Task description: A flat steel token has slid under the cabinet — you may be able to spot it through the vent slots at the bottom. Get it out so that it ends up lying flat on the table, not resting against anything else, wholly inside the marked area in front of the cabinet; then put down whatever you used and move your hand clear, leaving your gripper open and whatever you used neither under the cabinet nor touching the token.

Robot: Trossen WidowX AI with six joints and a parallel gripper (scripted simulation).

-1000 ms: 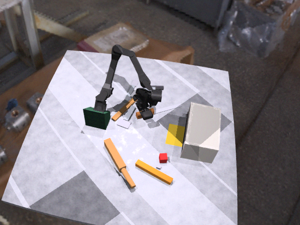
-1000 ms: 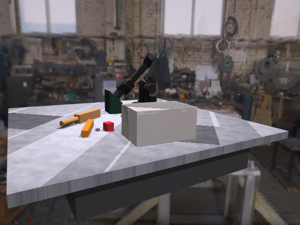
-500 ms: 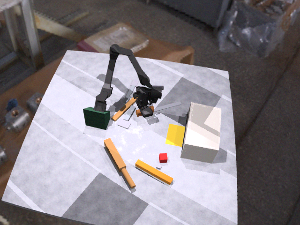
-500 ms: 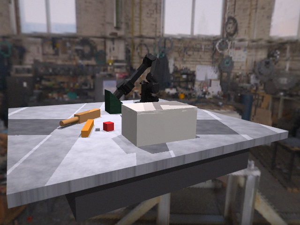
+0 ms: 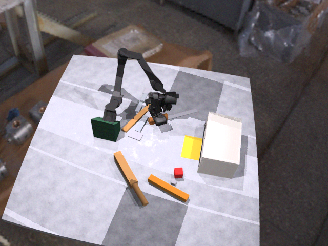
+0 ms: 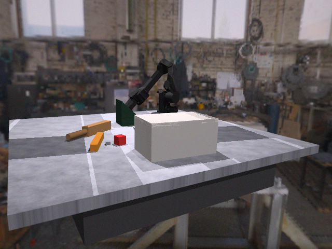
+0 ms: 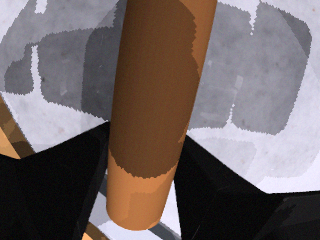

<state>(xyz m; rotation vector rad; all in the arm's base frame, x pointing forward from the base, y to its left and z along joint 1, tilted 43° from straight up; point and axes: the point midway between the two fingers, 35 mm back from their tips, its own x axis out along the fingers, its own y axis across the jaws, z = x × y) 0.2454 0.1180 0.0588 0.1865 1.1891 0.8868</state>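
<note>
The arm [image 5: 143, 66] [image 6: 152, 83] arches up from its green base [image 5: 105, 132] [image 6: 123, 115], forearm slanting down, end effector [image 5: 160, 119] [image 7: 144, 135] partly closed around an orange-brown handle [image 5: 151, 120] [image 7: 155, 90] (a thin grey blade [image 5: 184, 114] extends beyond). The token's whereabouts I cannot tell.

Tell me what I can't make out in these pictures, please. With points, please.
- Steel token: not visible; in the top view the white cabinet [image 5: 221, 143] [image 6: 184, 139] covers the space beneath it.
- Vent slots: the exterior view shows only other sides.
- Far end of the held orange-brown handle [image 5: 166, 117] [image 7: 155, 100]: cut off by the wrist view's upper edge.
</note>
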